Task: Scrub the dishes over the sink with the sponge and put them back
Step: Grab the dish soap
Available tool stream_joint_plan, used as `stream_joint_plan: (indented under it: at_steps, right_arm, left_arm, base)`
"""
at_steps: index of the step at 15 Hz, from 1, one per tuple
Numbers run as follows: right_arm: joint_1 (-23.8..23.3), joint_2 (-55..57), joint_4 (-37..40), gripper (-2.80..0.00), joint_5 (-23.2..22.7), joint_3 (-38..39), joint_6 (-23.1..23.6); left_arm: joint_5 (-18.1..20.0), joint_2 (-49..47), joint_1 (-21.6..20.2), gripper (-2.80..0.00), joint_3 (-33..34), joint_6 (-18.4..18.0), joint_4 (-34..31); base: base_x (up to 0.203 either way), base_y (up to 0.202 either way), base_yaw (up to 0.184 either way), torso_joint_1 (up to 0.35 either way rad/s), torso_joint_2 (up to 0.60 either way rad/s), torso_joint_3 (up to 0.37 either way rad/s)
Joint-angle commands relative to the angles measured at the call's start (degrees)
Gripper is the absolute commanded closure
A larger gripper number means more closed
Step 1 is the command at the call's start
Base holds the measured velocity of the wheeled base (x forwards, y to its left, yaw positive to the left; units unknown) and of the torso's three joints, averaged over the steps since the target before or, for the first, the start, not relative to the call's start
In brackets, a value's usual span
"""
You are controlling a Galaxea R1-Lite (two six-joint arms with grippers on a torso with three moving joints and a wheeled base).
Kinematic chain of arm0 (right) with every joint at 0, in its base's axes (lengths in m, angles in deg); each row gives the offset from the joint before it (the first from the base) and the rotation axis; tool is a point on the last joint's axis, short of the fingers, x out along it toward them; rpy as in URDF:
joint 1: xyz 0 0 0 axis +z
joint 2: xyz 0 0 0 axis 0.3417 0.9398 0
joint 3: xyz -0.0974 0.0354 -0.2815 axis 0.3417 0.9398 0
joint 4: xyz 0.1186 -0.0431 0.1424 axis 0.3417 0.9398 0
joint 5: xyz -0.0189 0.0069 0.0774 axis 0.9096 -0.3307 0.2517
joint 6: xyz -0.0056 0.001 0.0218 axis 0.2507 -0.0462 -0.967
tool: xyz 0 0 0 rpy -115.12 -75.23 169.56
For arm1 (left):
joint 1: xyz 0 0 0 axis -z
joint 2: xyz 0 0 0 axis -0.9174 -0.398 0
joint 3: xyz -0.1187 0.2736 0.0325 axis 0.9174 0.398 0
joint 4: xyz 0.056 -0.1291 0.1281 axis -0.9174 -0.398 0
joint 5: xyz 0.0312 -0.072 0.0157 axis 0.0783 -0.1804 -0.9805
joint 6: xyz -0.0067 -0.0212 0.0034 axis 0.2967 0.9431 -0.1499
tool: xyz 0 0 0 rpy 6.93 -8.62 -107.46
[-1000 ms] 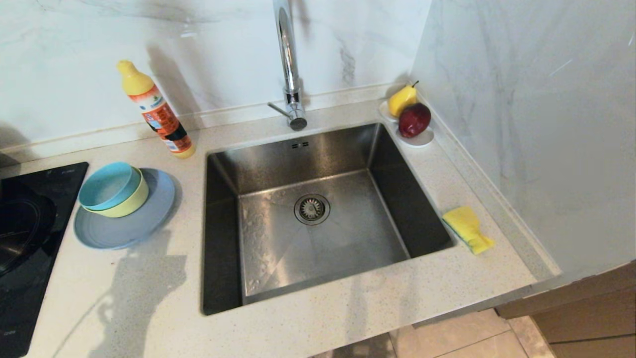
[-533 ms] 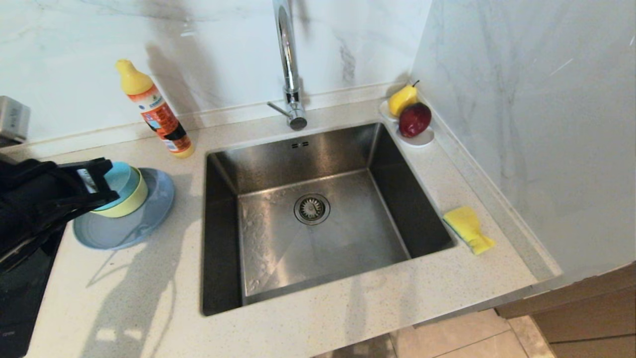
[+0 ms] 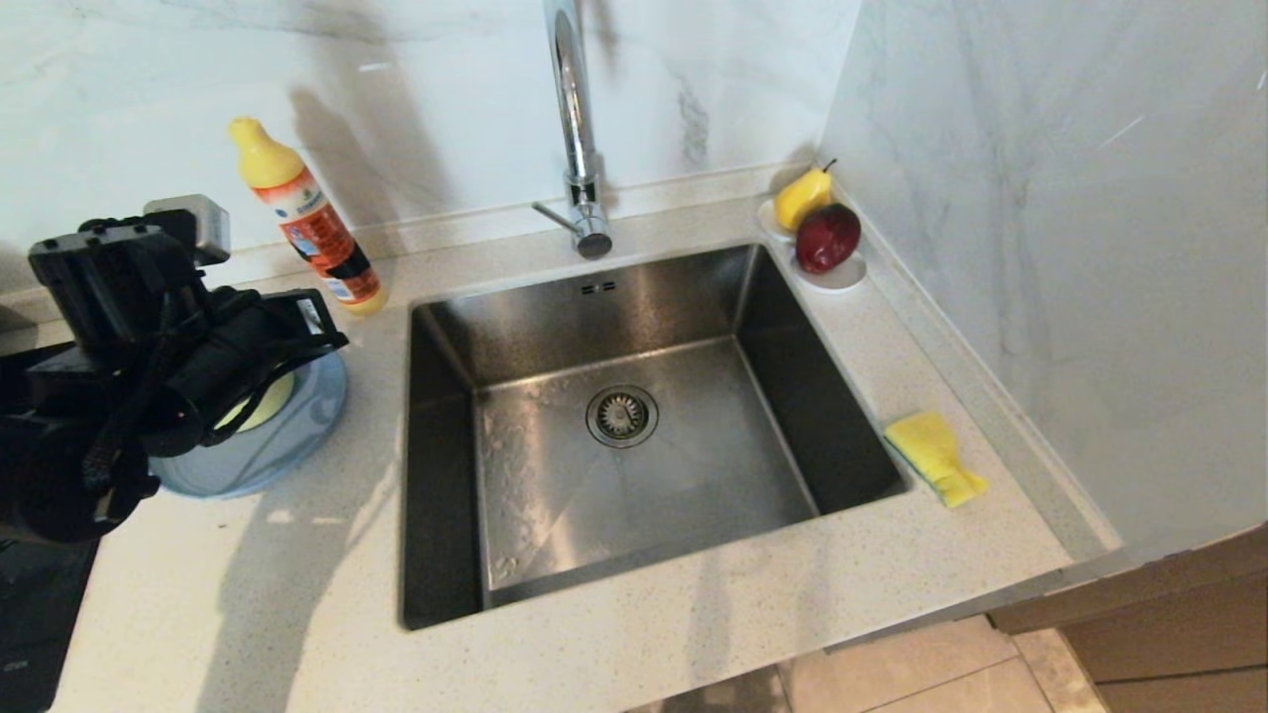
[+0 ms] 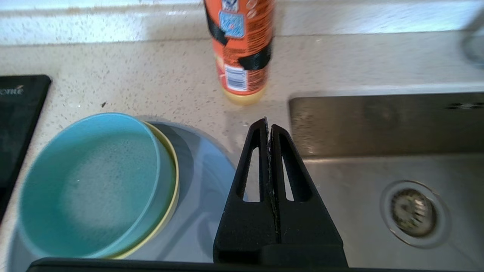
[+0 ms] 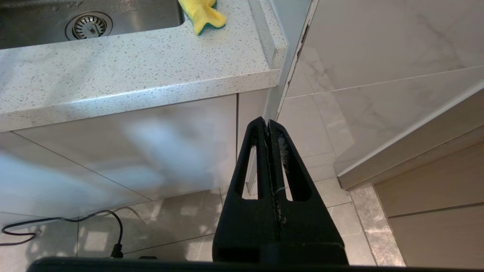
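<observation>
Here you had the left gripper (image 4: 269, 124) above the stacked dishes: teal bowl (image 4: 94, 181) inside yellow bowl (image 4: 168, 204) on the grey-blue plate (image 4: 206, 170), beside the sink (image 3: 614, 297). Its fingers were pressed together, holding nothing. The right gripper (image 5: 267, 124) (parked in front of the counter) was closed too. The sponge (image 3: 934, 456) lay on the sink's right, probably for that arm.
</observation>
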Motion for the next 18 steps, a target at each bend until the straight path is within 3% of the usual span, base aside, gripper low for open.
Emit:
stream_joint_plan:
  at_steps: [1, 3, 4, 11, 14, 18]
  right_arm:
    - [0.00, 0.01, -0.01, 0.00, -0.01, -0.04, 0.01]
    - [0.00, 0.01, -0.01, 0.00, -0.01, 0.05, 0.01]
    - [0.00, 0.01, -0.01, 0.00, -0.01, -0.04, 0.01]
    - [0.00, 0.01, -0.01, 0.00, -0.01, -0.03, 0.01]
    - [0.00, 0.01, -0.01, 0.00, -0.01, -0.04, 0.01]
    - [0.00, 0.01, -0.01, 0.00, -0.01, -0.04, 0.01]
  left_arm:
    - [-1.02, -4.07, 0.02, 0.00, -1.82, -0.19, 0.43]
    - [-3.08, -6.03, 0.02, 0.00, -3.11, -0.32, 2.22]
    - [-3.71, -7.09, 0.02, -2.80, -3.99, -0.33, 3.91]
    - [-4.32, -9.26, -0.07, -2.80, -6.21, 0.10, 7.03]
    - [-8.25, -13.07, -0.07, -2.80, -9.81, 0.45, 10.83]
    - [-8.58, -16.02, -0.15, -2.80, -12.97, 0.44, 11.84]
  base:
    - [0.000, 0.000, 0.000, 0.000, 0.00, 0.000]
    - [0.000, 0.000, 0.000, 0.000, 0.00, 0.000]
    - [0.000, 0.000, 0.000, 0.000, 0.00, 0.000]
    - [0.000, 0.000, 0.000, 0.000, 0.00, 0.000]
    - [0.000, 0.000, 0.000, 0.000, 0.00, 0.000]
    - [0.000, 0.000, 0.000, 0.000, 0.00, 0.000]
